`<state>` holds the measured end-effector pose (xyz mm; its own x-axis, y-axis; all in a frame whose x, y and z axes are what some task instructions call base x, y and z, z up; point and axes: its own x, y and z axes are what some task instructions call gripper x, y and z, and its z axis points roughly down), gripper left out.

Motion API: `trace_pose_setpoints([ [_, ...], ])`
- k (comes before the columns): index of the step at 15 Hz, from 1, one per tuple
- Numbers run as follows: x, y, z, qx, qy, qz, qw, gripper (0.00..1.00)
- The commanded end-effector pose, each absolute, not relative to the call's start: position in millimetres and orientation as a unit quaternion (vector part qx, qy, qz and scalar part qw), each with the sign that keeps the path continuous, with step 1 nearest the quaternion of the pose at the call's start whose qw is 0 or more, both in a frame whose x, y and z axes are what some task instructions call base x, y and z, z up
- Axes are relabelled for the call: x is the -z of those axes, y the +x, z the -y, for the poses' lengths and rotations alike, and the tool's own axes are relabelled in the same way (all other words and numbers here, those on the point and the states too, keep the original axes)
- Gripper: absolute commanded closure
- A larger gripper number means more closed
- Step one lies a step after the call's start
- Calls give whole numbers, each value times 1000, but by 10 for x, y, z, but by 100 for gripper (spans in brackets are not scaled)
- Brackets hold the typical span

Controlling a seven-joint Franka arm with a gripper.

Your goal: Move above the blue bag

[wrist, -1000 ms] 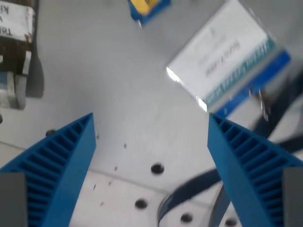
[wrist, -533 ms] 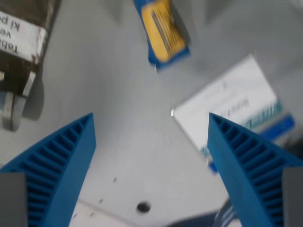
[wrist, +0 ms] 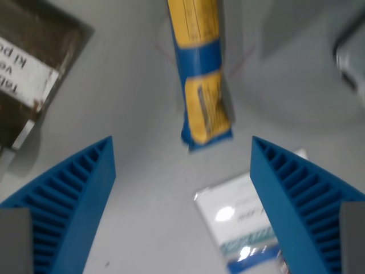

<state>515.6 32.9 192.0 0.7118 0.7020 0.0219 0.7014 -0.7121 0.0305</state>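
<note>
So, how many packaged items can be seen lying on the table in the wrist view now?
3. The blue bag lies at top centre; a brown package is at the wrist view's upper left; a white packet is at lower right, partly behind one of the fingers. Others may lie outside the frame.

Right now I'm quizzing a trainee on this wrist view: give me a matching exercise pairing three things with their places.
Things:
1. blue bag
2. white card
3. brown box

Places:
A. the wrist view's upper left
B. top centre, ahead of the open end effector
C. lower right, beside the right finger

Pairs: 1-B, 2-C, 3-A
</note>
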Motion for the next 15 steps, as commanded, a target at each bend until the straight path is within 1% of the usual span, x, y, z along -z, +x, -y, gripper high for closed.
trace_pose_setpoints([
  [1, -1853, 5300, -377, -29, 872, -488, -21, 0],
  [8, -1707, 5470, -456, -32, 870, -492, -17, 0],
  [15, -1647, 5544, -475, -28, 880, -474, -17, 0],
])
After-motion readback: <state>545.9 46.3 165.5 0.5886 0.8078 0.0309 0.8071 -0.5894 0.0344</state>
